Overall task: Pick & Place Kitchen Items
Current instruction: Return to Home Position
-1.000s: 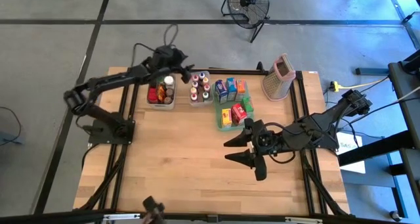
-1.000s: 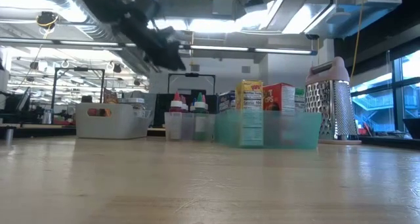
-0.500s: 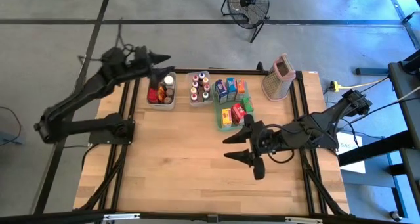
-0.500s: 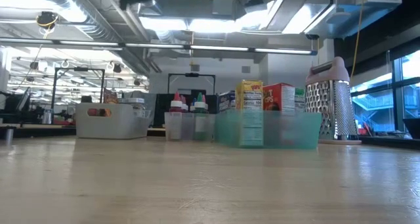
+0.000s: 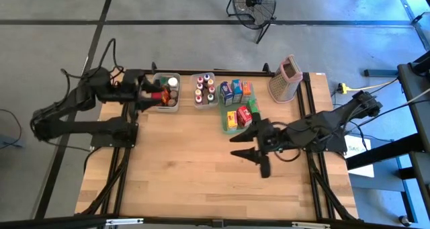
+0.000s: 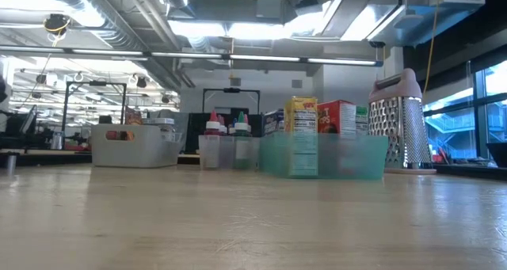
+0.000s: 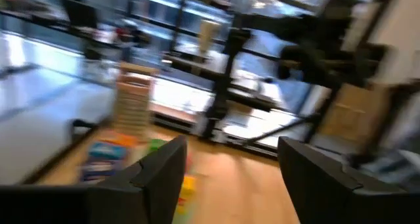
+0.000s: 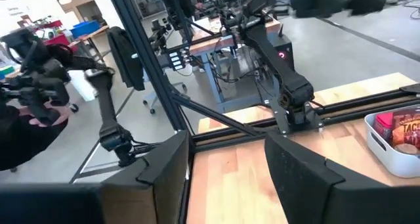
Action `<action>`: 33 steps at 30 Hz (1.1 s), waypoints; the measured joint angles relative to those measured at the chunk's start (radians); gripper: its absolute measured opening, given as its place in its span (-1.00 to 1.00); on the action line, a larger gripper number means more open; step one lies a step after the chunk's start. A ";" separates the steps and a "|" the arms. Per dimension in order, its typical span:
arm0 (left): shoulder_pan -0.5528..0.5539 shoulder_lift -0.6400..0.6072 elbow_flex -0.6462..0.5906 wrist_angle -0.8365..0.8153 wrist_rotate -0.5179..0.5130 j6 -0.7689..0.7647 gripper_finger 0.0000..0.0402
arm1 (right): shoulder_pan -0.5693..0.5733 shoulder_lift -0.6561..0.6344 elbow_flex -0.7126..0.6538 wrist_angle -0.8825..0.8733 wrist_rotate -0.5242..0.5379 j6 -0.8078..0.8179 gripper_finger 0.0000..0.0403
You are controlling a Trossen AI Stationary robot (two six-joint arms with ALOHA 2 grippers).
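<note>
Two arms work over a wooden table, viewed from above, and all the groceries are sorted into three containers set in a row along the table's back edge. From left to right these are a white bin holding small jars and red packets, a clear bin holding little bottles with coloured caps, and a green tray holding upright cartons in blue, orange, red, green and yellow. A grater stands upright just to the right of the tray, apart from it, and a fan stands on the floor beyond the table. The left gripper sits just beside the left end of the white bin. Its wrist view, though blurred, shows the fingers spread apart with nothing between them. The right gripper lies over the middle of the table, just in front of the green tray. Its two fingers are spread wide and hold nothing, and the white bin shows at the edge of its wrist view. At table height the same row appears, with red- and green-capped bottles in the clear bin and a yellow carton against the tray's near wall.
</note>
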 joint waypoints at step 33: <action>-0.487 -0.270 -0.364 0.063 -0.404 -0.098 -0.99 | 0.098 -0.901 -0.712 -0.190 0.019 0.024 -0.99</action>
